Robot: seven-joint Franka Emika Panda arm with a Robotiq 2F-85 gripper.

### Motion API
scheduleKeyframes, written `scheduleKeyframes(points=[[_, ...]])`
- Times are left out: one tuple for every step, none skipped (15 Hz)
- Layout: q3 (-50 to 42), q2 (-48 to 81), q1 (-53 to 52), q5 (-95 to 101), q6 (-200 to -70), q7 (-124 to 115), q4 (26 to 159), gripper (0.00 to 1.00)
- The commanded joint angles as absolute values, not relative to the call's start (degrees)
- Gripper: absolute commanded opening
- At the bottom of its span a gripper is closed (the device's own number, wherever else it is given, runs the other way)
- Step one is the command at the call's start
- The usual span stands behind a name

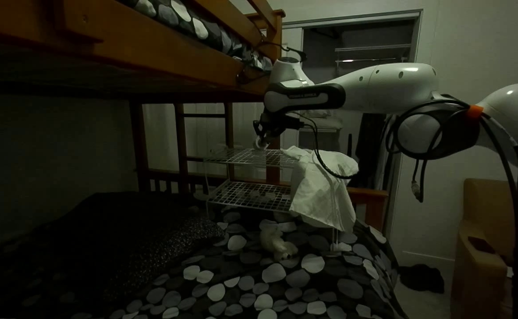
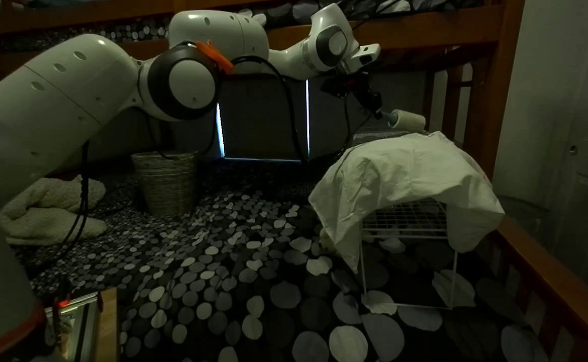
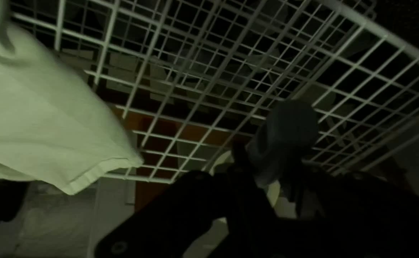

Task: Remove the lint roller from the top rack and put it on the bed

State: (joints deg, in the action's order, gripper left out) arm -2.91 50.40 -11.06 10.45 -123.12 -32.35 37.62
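The lint roller has a white roll [image 2: 408, 120] and a grey-blue handle [image 3: 292, 123]. My gripper [image 2: 377, 111] is shut on the handle, with the roll pointing away from the jaws. In an exterior view the roll [image 1: 261, 142] is just below the gripper [image 1: 263, 132], at or slightly above the top rack [image 1: 245, 156]; I cannot tell if it touches. In the wrist view the dark fingers [image 3: 265, 168] flank the handle and hide most of the roll. The bed [image 1: 281, 274], with a dotted black, grey and white cover, lies below the rack.
A white cloth [image 2: 399, 168] drapes over one end of the rack. A lower rack shelf [image 1: 250, 196] sits beneath. The upper bunk rail [image 1: 152, 66] hangs overhead. A stuffed toy [image 1: 277, 243], wicker basket [image 2: 166, 183] and fluffy blanket [image 2: 53, 208] lie on the bed.
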Motion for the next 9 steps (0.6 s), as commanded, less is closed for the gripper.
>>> scheduleKeyframes(points=[[-1.0, 50.3, -11.7, 10.9, -126.6, -22.5, 37.1, 0.06], [-0.2, 50.4, -11.8, 10.6, -128.1, -19.8, 37.3, 0.06], [0.6, 50.3, -11.9, 10.3, -129.8, -17.1, 37.7, 0.06], [1.6, 50.3, -11.7, 10.0, -132.1, -14.3, 38.3, 0.06], [2.7, 50.1, -11.5, 9.7, -133.9, -11.2, 39.1, 0.06], [4.4, 49.9, -11.0, 8.9, -134.6, -7.3, 40.0, 0.06], [6.0, 49.5, -10.4, 7.9, -131.6, -4.0, 41.4, 0.06], [6.5, 49.0, -10.0, 7.2, -128.2, -3.5, 42.7, 0.06], [6.3, 49.0, -9.8, 7.1, -126.3, -3.7, 44.0, 0.06]])
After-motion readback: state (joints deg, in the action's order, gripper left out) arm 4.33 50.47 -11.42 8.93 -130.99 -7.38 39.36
